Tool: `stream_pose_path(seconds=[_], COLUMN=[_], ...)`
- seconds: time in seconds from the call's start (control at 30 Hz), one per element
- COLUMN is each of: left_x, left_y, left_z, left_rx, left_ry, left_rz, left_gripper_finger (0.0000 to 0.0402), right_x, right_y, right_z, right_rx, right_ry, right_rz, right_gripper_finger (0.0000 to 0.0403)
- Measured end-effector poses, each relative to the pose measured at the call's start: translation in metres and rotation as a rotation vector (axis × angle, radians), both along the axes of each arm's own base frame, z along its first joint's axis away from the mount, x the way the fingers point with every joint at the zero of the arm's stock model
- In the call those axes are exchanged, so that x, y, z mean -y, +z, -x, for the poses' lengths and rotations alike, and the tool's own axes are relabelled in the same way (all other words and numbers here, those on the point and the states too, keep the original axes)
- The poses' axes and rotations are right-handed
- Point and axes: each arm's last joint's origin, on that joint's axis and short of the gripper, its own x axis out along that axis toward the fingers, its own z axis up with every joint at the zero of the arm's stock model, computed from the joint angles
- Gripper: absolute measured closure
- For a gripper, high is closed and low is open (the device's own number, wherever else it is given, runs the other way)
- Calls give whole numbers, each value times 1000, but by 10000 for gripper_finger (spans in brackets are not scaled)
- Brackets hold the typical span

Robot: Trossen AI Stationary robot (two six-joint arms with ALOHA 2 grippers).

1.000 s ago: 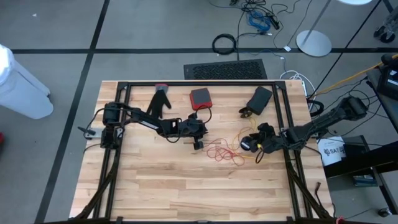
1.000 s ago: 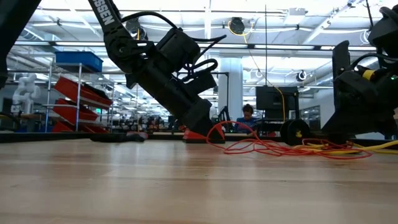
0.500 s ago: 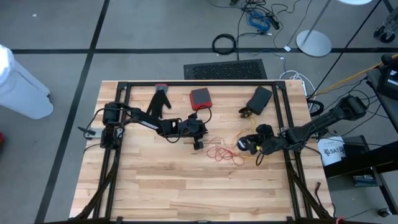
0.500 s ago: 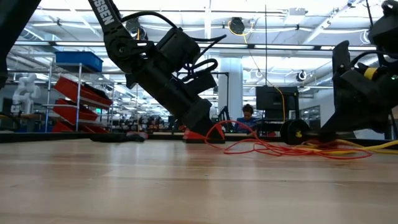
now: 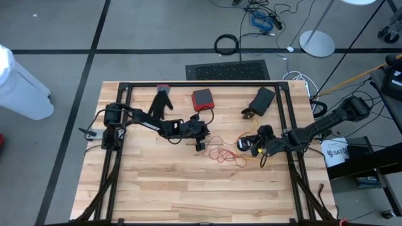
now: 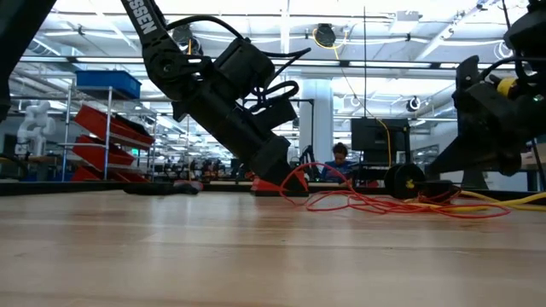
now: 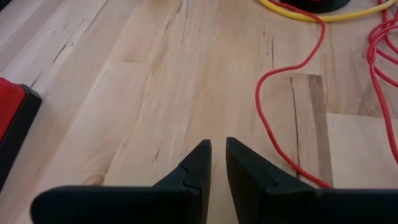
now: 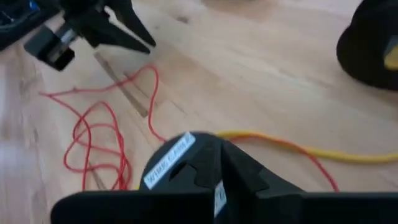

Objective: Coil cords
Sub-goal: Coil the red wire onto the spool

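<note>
So the main change from a second ago is on the right side: the right gripper [image 5: 245, 145] has slid a bit further in toward the middle of the table, and its fingers, which were partly open, have snapped together. The right wrist view shows them pressed tight with the yellow cord [image 8: 298, 149] coming out from right behind the tips, but it's hard to tell whether the cord is actually pinched between them or just running past.

The left gripper [image 5: 200, 145] hasn't budged at all. It sits tilted down over the centre of the table, fingers [image 7: 198, 168] nearly closed with just a thin slit between them, nothing in there, only bare wood [image 7: 124, 112] under the tips.

The red cord [image 5: 223, 152] lies in a loose tangle between the two grippers, and its loops look slightly more bunched than before. One strand curves up right next to the left fingertips. The yellow cord trails from the right gripper out toward the right edge of the table.
</note>
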Motion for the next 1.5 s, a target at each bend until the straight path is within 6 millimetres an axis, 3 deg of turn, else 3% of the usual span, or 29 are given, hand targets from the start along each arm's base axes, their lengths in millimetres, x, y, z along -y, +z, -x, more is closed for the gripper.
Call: stream_pose_path(seconds=[0.27,0.6,0.77,1.23,1.5], left_x=[0,0,0,0,0], left_y=[0,0,0,0,0], left_z=[0,0,0,0,0], left_rx=[0,1,6,-1,0], left_ry=[0,0,0,0,0], left_rz=[0,0,0,1,0], left_gripper_finger=[345,345,345,345,345], right_x=[-4,1,-1,6,5], right_y=[-2,0,15,13,15], right_z=[2,9,5,22,28], right_rx=[-27,-38,86,-92,-162], right_ry=[50,5,56,9,25], right_rz=[-67,-4,3,1,-131], right_gripper_finger=[332,263,260,273,273])
